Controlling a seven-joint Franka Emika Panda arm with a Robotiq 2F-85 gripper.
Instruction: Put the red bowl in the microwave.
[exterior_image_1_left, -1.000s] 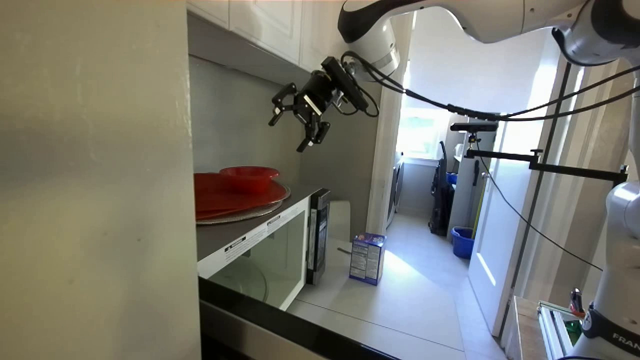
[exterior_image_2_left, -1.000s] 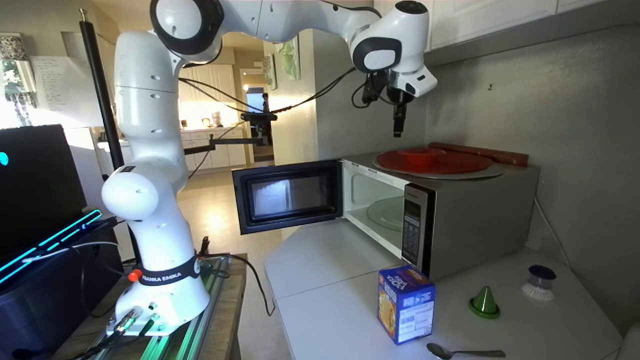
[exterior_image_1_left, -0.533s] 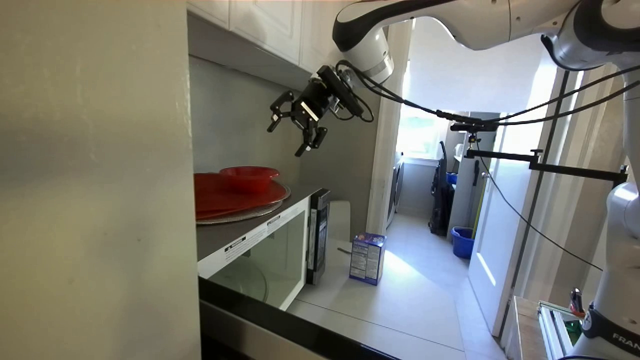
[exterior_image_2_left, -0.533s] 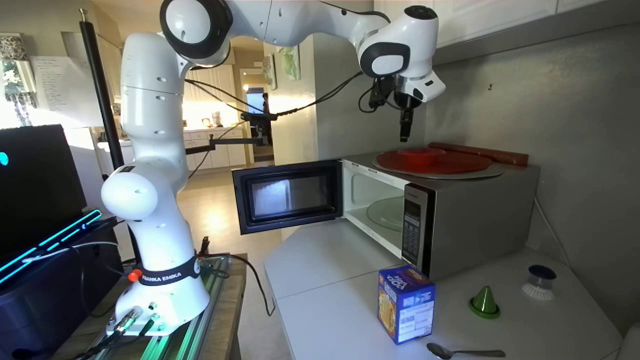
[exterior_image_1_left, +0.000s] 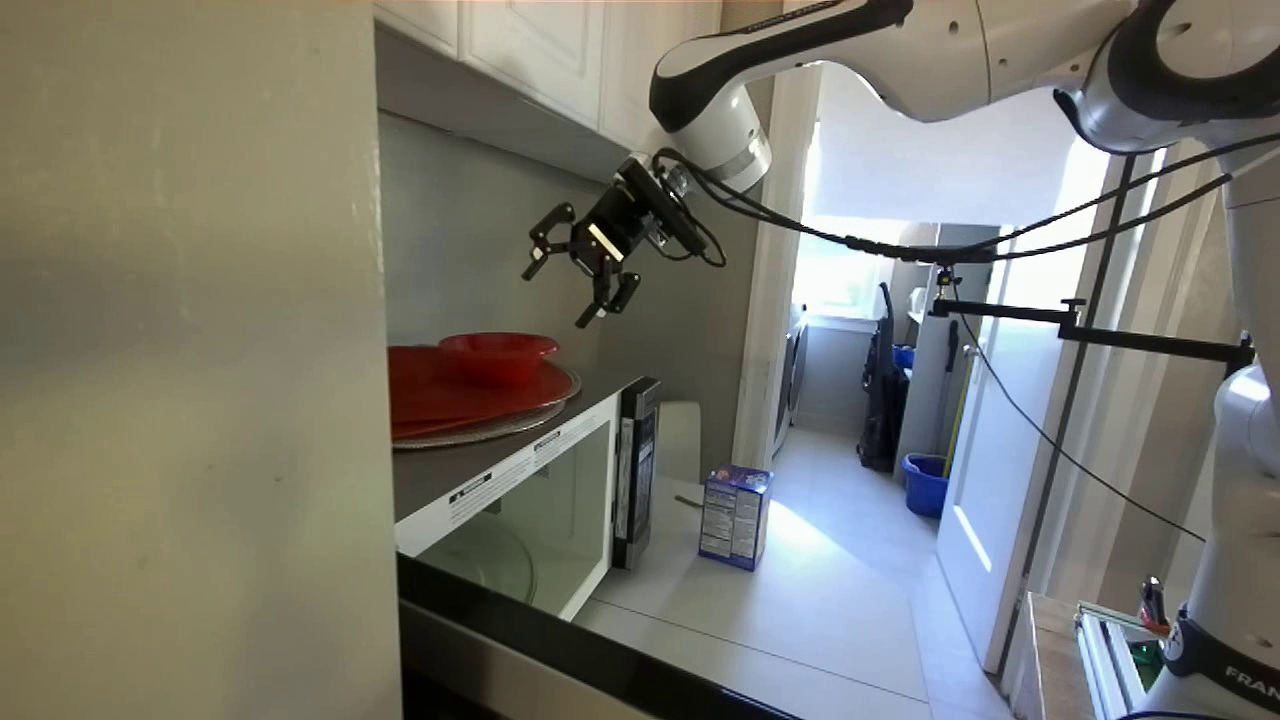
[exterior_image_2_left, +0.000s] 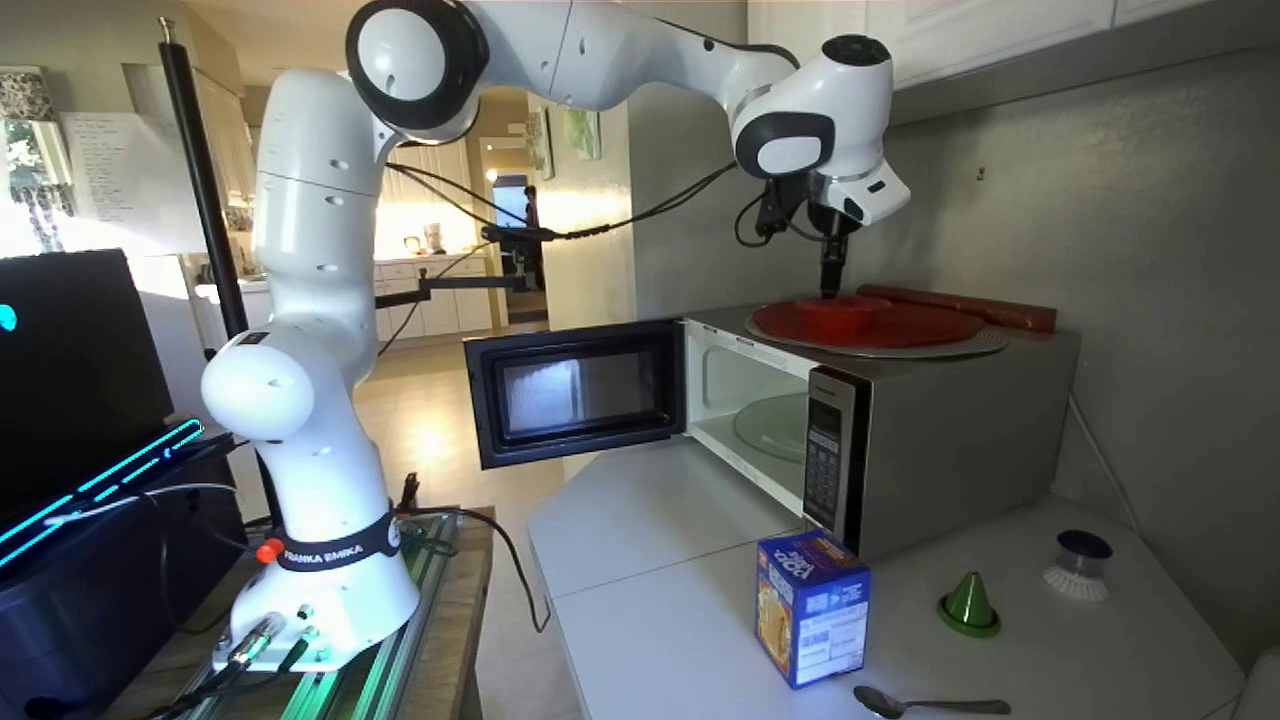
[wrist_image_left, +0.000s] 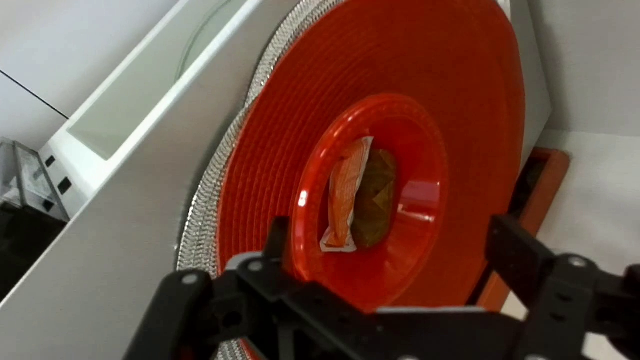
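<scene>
Bench note. The worktop (exterior_image_2_left: 650, 500) has a wall edge and, opposite, a room-side edge. The microwave (exterior_image_2_left: 960, 450) stands along the wall edge, mouth facing the room-side edge. Its door (exterior_image_2_left: 575, 395) is swung wide toward that same edge; no opening step needed, I judge.

On the microwave's top: a silver mat (wrist_image_left: 200, 240), mostly covered by a wide red disc (wrist_image_left: 475, 125).

My end effector (exterior_image_1_left: 555, 300): released, fingers spread, nothing between them. It hangs tilted above the microwave's top, fingertips downward. Finger line runs diagonally between the wall-edge side and the room-side-edge side.

The red bowl (exterior_image_1_left: 498, 360) sits upright on the disc, already loaded. Key relation: it lies below and ahead of my fingertips, apart from them in an exterior view. Round, so no long axis to match. In the wrist view it shows within the finger gap but off centre, rim nearer the finger on the room-side-edge side. It fills most of that gap though farther off than the fingertips; I judge it too wide to straddle. A rim pinch seems likelier: small sideways shift, then down, one finger inside, one out.

In the bowl: an orange packet (wrist_image_left: 347, 192) and a brownish item (wrist_image_left: 380, 200), kind unclear. The packet's long axis runs nearly square to my finger line; an inner finger might brush it.
</scene>
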